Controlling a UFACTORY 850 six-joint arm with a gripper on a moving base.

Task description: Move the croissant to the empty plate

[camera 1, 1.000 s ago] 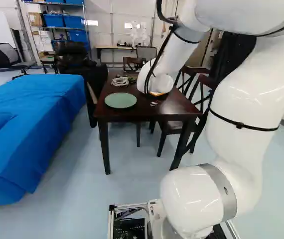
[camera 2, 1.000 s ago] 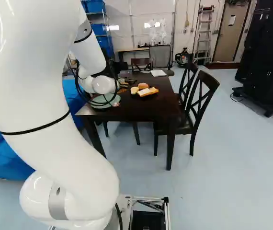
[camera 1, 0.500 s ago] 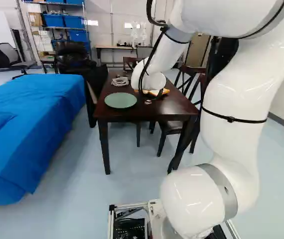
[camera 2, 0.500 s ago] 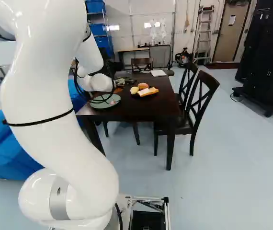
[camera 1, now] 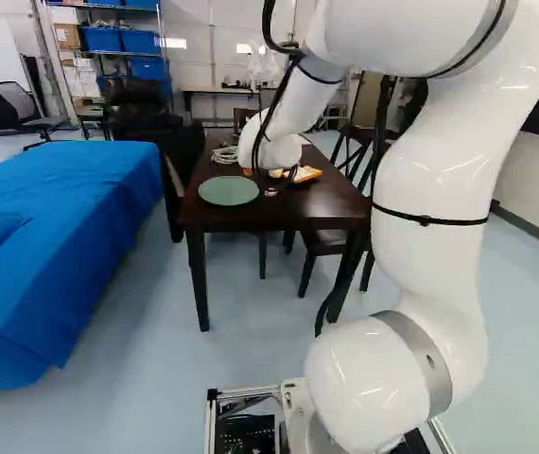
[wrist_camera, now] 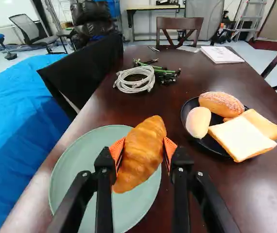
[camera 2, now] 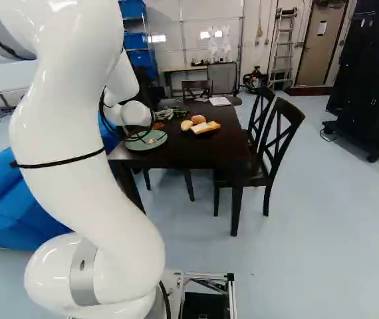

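A bed with a blue cover [wrist_camera: 22, 145] stands beside the dark wooden table [wrist_camera: 255, 194]. On the table sits a green plate [wrist_camera: 65, 170]. The jaws grasp the croissant [wrist_camera: 141, 153] between orange pads [wrist_camera: 169, 149], and it overlaps the plate in the wrist view. Beyond is coiled pale cable [wrist_camera: 147, 73]; then a black plate [wrist_camera: 210, 144] holding two rolls [wrist_camera: 198, 121] and sliced bread [wrist_camera: 240, 138].

- The room is bright.
- Little white shiny spots sit on the smooth arm [camera 1: 430, 194].
- The dark table [wrist_camera: 177, 73] has a pale shine beside the green plate [wrist_camera: 73, 170].
- Bright patches glow on the back wall [camera 2: 206, 14].
- Soft shadows fill the blue cloth's [wrist_camera: 24, 131] folds.
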